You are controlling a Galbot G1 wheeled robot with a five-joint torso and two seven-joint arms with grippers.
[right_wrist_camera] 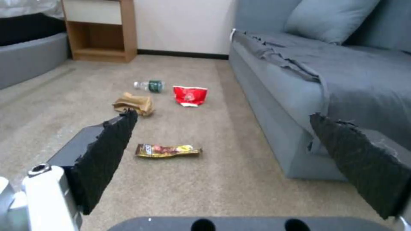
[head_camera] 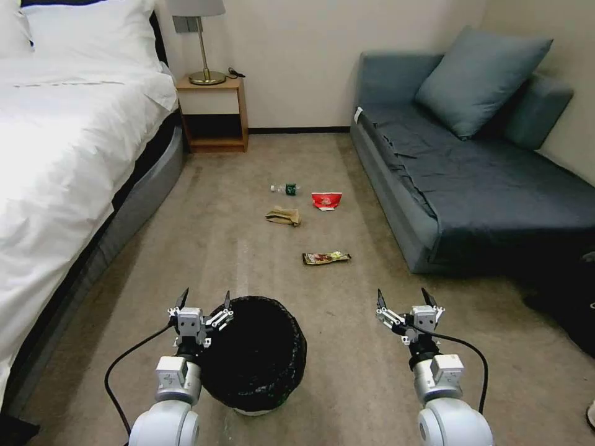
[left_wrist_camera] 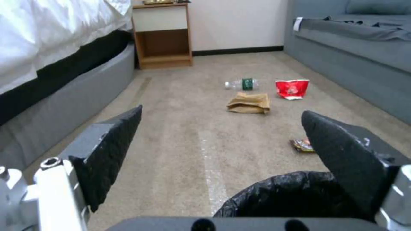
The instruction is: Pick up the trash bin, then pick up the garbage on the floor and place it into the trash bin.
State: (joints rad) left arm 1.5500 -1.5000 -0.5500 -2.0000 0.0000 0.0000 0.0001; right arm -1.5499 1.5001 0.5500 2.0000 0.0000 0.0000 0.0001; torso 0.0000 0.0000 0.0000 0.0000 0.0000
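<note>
The trash bin, round and lined with a crinkly black bag, stands on the carpet just in front of me. My left gripper is open at the bin's left rim, one finger over the bag. My right gripper hangs open to the bin's right, holding nothing. Farther ahead on the floor lies the garbage: a clear bottle with a green label, a red-and-white carton, a crumpled brown paper bag and a brown-yellow snack wrapper, which is nearest. The same wrapper shows between the right fingers' view.
A white bed runs along the left. A blue-grey sofa with a cushion lines the right. A wooden nightstand with a lamp stands at the far wall. Open carpet lies between bin and litter.
</note>
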